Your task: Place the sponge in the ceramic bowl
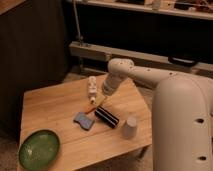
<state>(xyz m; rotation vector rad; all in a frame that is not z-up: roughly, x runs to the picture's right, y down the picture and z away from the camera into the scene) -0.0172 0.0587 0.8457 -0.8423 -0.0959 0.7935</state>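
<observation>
The sponge [84, 120], a small blue-grey pad with wavy edges, lies flat near the middle of the wooden table [55, 105]. The ceramic bowl [39, 148], a wide green glazed dish, sits at the table's front left corner, well apart from the sponge. My white arm reaches in from the right and bends down over the table. Its gripper [99, 103] hangs behind and to the right of the sponge, well above the table top. Nothing shows inside the bowl.
A black ribbed block [107, 117] lies right beside the sponge. A small grey upturned cup [130, 127] stands near the front right edge. A white bottle [92, 87] and an orange item [91, 107] lie behind the sponge. The arm's large white housing [182, 125] fills the right.
</observation>
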